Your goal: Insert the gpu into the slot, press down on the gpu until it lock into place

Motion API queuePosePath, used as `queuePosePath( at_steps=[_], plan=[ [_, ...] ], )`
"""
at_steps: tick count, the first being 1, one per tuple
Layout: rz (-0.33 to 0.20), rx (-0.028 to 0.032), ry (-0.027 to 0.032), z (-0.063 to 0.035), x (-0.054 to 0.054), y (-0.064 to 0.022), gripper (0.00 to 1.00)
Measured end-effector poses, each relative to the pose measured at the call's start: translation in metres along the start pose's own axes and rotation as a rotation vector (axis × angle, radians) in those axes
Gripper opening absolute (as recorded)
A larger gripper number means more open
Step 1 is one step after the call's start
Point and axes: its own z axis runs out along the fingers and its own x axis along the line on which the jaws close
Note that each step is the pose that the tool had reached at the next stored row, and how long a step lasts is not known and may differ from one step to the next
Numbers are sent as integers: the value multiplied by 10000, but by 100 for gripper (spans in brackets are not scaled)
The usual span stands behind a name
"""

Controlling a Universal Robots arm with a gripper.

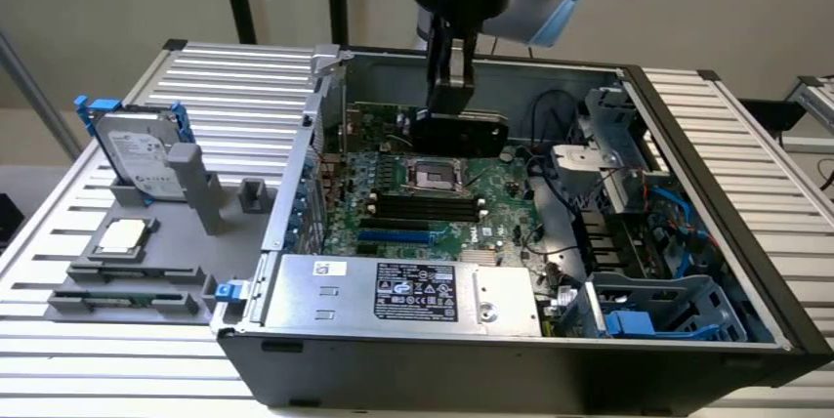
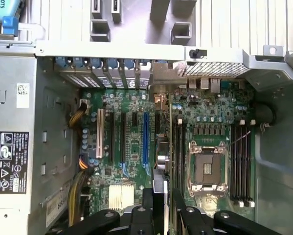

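Nearest, power supply point(image 1: 404, 291): silver box at the front of the open case point(image 1: 521, 379), which lies on its side on the table point(image 1: 78, 369) so the motherboard point(image 1: 502, 203) faces up. Next, blue slot point(image 1: 391, 237): bare, nothing seated. Farther, graphics card point(image 1: 463, 130): pinched by the hand point(image 1: 450, 104), upright on edge over the motherboard's far end, apart from the slot, lengthwise parallel to it, probably so its contact edge matches the strip.

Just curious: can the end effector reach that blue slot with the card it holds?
Probably yes: the end effector holds the gpu above the motherboard, and the slot lies bare, nothing across it.
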Motion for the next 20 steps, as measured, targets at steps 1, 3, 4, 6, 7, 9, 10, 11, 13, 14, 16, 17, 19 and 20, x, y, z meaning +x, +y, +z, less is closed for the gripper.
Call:
queuePosePath(
  at_steps=[1,3,4,6,7,9,10,11,13,14,16,17,19,20],
  plan=[
    [0,1,-1,19,6,28,26],
    [1,0,1,54,23,74,26],
    [1,0,2,72,38,88,26],
    [0,0,0,106,82,102,26],
    [0,0,0,125,107,109,26],
    [1,-1,0,158,168,118,26],
    [1,0,0,175,195,121,26],
    [1,-1,2,190,216,124,26],
    [3,1,-3,228,239,129,26],
    [5,0,0,245,244,130,26],
    [6,0,0,280,251,132,26],
    [9,0,0,300,253,133,26],
    [14,1,0,335,255,137,26],
    [17,1,-1,353,256,138,26]
  ],
)
